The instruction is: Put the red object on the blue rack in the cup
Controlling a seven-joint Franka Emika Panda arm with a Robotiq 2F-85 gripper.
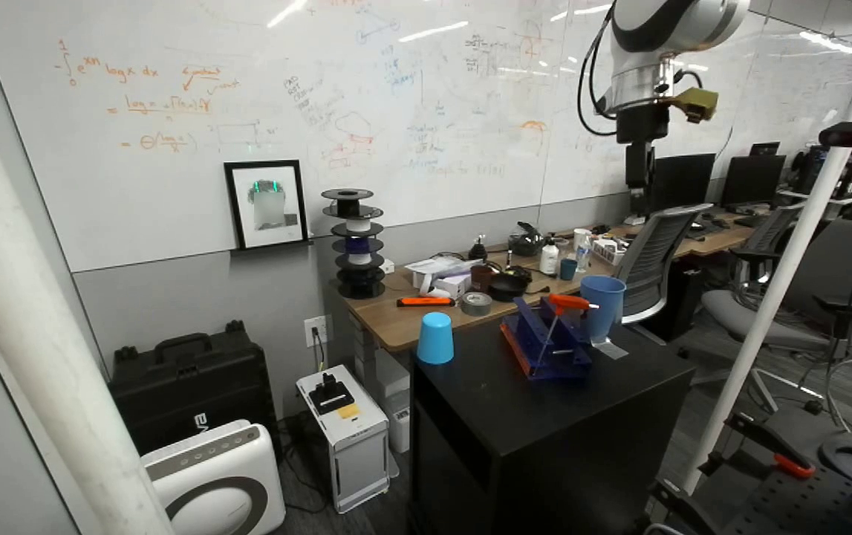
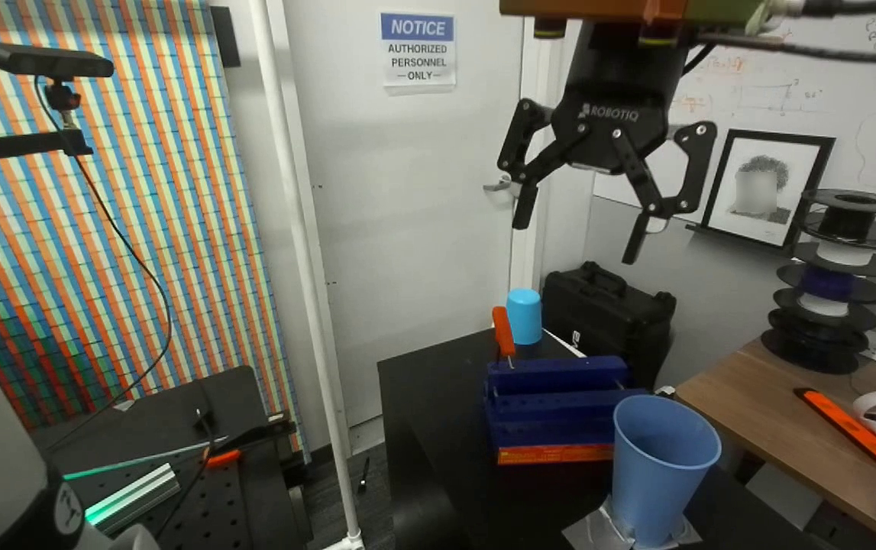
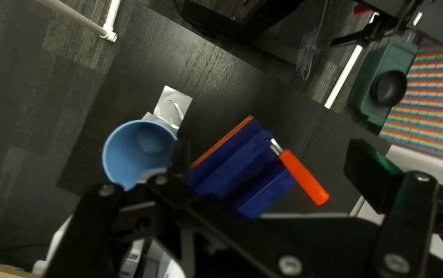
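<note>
The red object is a tool with a red-orange handle and a thin metal shaft. It stands in the dark blue rack, with its handle above the slats, also in the wrist view. The rack rests on a black cabinet top. A blue cup stands upright beside the rack, its mouth open and its base taped down; it shows in the wrist view. My gripper is open and empty, high above the rack and cup. In the wrist view the handle appears between the spread fingers.
A bright blue cup stands upside down at the cabinet's corner. A wooden desk with tape, boxes and bottles adjoins the cabinet. A stack of spools, an office chair and white poles stand around.
</note>
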